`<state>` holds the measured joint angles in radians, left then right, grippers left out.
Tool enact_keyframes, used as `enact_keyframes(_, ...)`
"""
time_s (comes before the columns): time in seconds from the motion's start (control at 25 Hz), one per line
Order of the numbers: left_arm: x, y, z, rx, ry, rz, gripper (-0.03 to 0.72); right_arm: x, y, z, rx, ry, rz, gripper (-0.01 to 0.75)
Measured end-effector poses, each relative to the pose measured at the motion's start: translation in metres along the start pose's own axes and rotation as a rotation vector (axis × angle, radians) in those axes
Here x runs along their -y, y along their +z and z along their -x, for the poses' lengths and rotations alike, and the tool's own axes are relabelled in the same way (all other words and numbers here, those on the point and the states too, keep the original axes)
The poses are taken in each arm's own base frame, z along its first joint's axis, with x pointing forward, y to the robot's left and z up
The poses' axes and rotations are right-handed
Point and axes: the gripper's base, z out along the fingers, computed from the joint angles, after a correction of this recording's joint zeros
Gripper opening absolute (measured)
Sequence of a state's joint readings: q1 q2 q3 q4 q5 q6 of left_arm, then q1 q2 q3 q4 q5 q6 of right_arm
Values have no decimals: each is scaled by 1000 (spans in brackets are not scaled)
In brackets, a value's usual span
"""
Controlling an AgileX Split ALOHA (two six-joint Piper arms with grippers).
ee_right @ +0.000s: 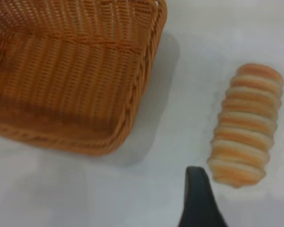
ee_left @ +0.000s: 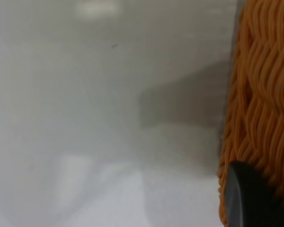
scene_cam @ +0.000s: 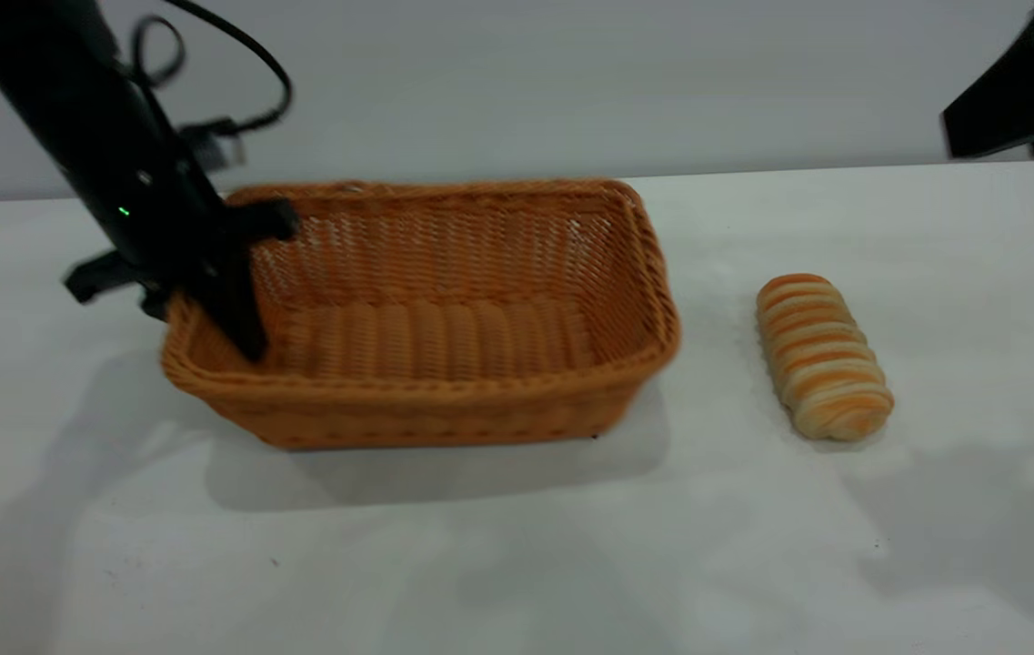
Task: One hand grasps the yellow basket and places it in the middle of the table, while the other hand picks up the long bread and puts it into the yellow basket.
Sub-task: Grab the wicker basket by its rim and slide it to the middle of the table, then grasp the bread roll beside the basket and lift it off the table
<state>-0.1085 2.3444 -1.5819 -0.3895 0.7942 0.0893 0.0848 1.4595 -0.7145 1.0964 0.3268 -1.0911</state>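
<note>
The yellow basket (scene_cam: 444, 337) is a large orange-tan wicker basket standing on the table (scene_cam: 517, 546), left of centre. My left gripper (scene_cam: 207, 309) straddles the basket's left wall, shut on its rim, with one finger (scene_cam: 239, 309) inside. In the left wrist view the weave (ee_left: 265, 94) lies right against a black finger (ee_left: 248, 198). The long bread (scene_cam: 821, 357), cream with orange-brown stripes, lies on the table to the right of the basket, apart from it. My right gripper (scene_cam: 1026, 91) hovers high at the back right. In its wrist view one finger (ee_right: 198, 198) shows short of the bread (ee_right: 246, 125), empty.
The basket (ee_right: 75, 75) holds nothing. A strip of bare table separates the basket from the bread. The table's far edge runs behind the basket, with a grey wall (scene_cam: 571, 82) beyond it. Black cables (scene_cam: 235, 73) loop off the left arm.
</note>
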Motion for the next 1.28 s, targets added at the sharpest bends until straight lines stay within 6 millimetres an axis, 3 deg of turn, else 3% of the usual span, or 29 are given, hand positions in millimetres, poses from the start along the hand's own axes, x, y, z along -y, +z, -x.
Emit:
enact_keyframes(0.16, 10, 17, 5, -21, 29, -18, 103, 16, 45, 7, -70, 5, -24, 536)
enact_keyframes(0.28, 11, 17, 5, -29, 48, -23, 146, 26, 79, 6, -128, 16, -25, 536)
enact_keyframes(0.52, 15, 9, 7, -49, 107, -32, 537, 43, 136, -4, -216, 21, -22, 536)
enact_keyframes(0.6, 16, -1, 6, -73, 136, -15, 630, 47, 150, -10, -239, 29, -24, 536)
enact_keyframes(0.72, 22, -29, 4, -83, 185, 16, 665, 52, 167, -21, -280, 39, -21, 536)
enact_keyframes(0.92, 42, -99, -7, 6, 243, 14, 626, 55, 192, -36, -324, 29, -23, 522)
enact_keyframes(1.0, 50, -129, -15, 54, 263, 10, 607, 56, 197, -37, -329, 11, -11, 430)
enact_keyframes(1.12, 62, -175, -32, 135, 304, 4, 589, 57, 195, -35, -336, -31, 2, 122)
enact_keyframes(1.2, 69, -206, -49, 184, 337, 3, 585, 59, 187, -30, -340, -54, 20, 55)
enact_keyframes(1.28, 73, -233, -64, 242, 366, 16, 584, 63, 168, -15, -326, -53, 41, 48)
